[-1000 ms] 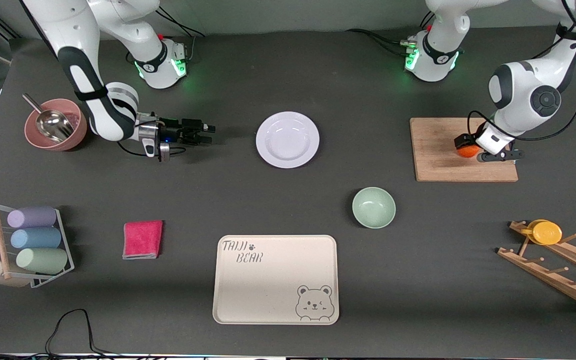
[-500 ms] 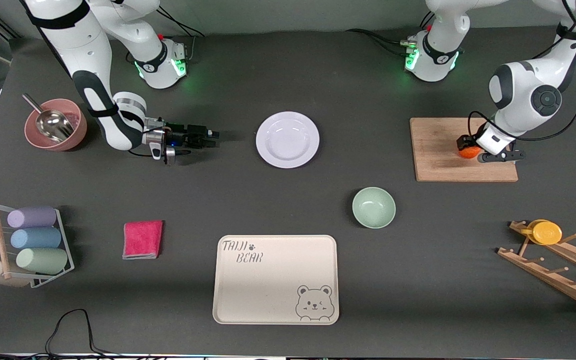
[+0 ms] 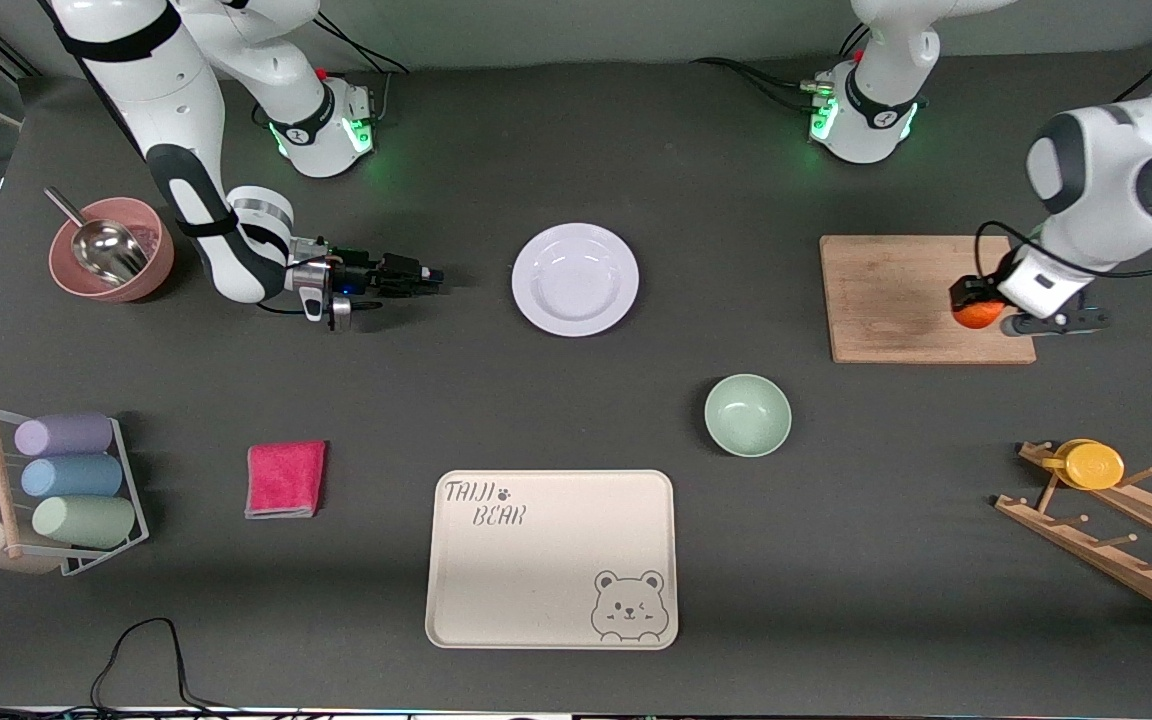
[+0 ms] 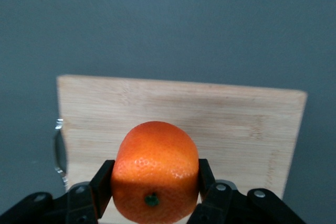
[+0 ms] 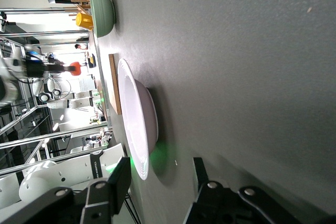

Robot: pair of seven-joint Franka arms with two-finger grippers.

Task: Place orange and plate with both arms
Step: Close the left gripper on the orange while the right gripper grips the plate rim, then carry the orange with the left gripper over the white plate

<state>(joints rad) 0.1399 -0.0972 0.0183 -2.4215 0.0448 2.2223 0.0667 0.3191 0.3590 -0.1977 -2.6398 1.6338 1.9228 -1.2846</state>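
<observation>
My left gripper (image 3: pixel 976 305) is shut on the orange (image 3: pixel 978 315), a small bright-orange fruit, and holds it above the wooden cutting board (image 3: pixel 896 298) at the board's end nearest the left arm's side of the table. In the left wrist view the orange (image 4: pixel 155 171) sits between both fingers (image 4: pixel 102 187), stem end facing the camera. The white plate (image 3: pixel 575 279) lies flat mid-table. My right gripper (image 3: pixel 433 274) is open, low over the table, beside the plate toward the right arm's end. The right wrist view shows the plate (image 5: pixel 137 124) edge-on just ahead of the open fingers (image 5: pixel 119 178).
A pale-green bowl (image 3: pixel 747 414) and a beige bear tray (image 3: pixel 552 558) lie nearer the front camera than the plate. A pink bowl with a metal scoop (image 3: pixel 111 249), a red cloth (image 3: pixel 285 479), a cup rack (image 3: pixel 56 490) and a wooden rack with a yellow cup (image 3: pixel 1096 466) stand around.
My left gripper has lifted the orange and carried it toward the left arm's end of the board. My right gripper has edged closer to the plate.
</observation>
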